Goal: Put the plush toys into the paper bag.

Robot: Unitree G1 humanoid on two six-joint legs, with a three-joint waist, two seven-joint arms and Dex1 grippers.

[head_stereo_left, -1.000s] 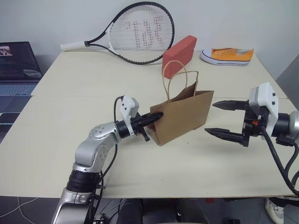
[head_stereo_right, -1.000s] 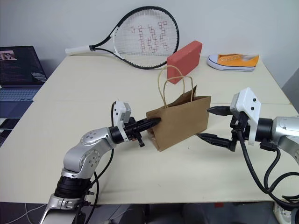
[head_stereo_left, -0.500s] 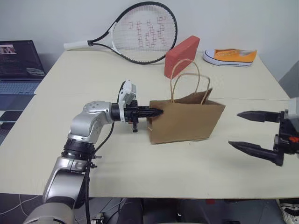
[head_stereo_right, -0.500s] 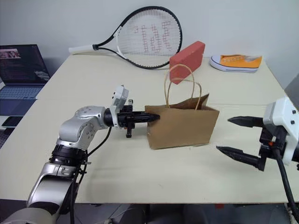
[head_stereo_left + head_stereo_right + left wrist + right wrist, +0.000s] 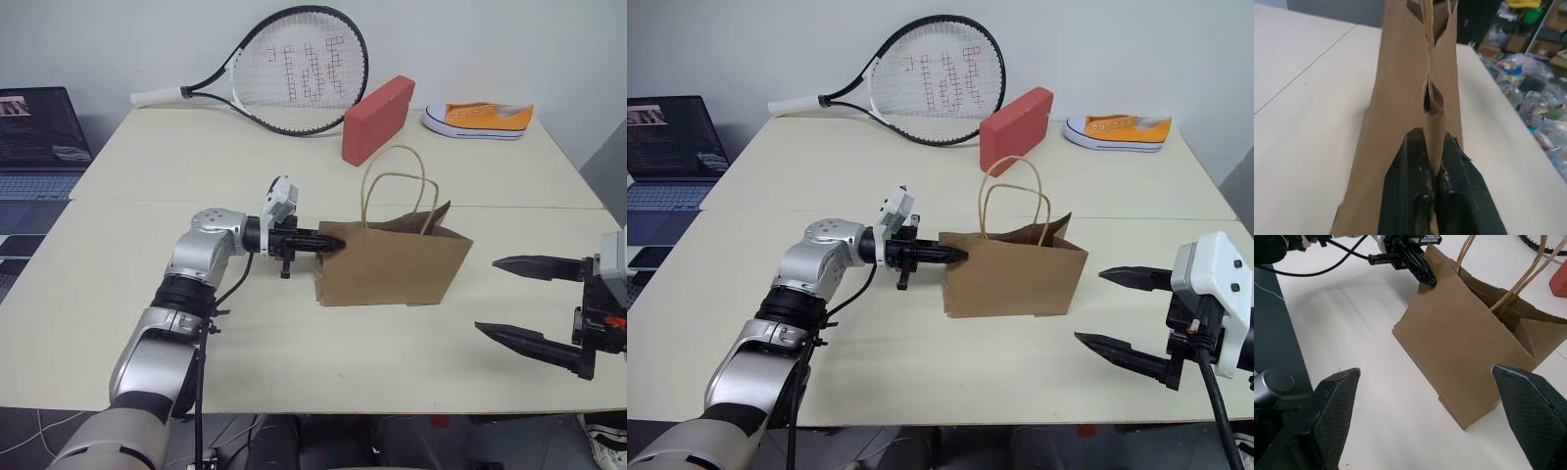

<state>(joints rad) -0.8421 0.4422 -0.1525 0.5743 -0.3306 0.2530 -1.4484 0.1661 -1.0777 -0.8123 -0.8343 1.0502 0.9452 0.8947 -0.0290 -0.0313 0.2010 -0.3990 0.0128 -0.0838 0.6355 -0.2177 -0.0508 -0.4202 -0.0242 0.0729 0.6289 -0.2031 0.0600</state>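
The brown paper bag (image 5: 392, 266) stands upright at the table's middle, its mouth open and its twine handles (image 5: 397, 196) raised. My left gripper (image 5: 330, 240) is shut on the top of the bag's left side edge. In the left wrist view the two black fingers (image 5: 1403, 196) clamp the folded paper edge (image 5: 1432, 122) between them. My right gripper (image 5: 487, 296) hangs open and empty to the right of the bag, apart from it, its fingers (image 5: 1337, 401) spread wide. The plush toys are out of view.
At the back of the table lie a tennis racket (image 5: 284, 69), a red block (image 5: 377, 119) and an orange-and-white sneaker (image 5: 477, 119). A laptop (image 5: 34, 137) sits off the table's left side. Bare tabletop (image 5: 294, 333) lies in front of the bag.
The bag has swung from a slanted stance to sit square and a bit further right, with my left gripper still on its edge. The right gripper has drawn back to the right, away from the bag.
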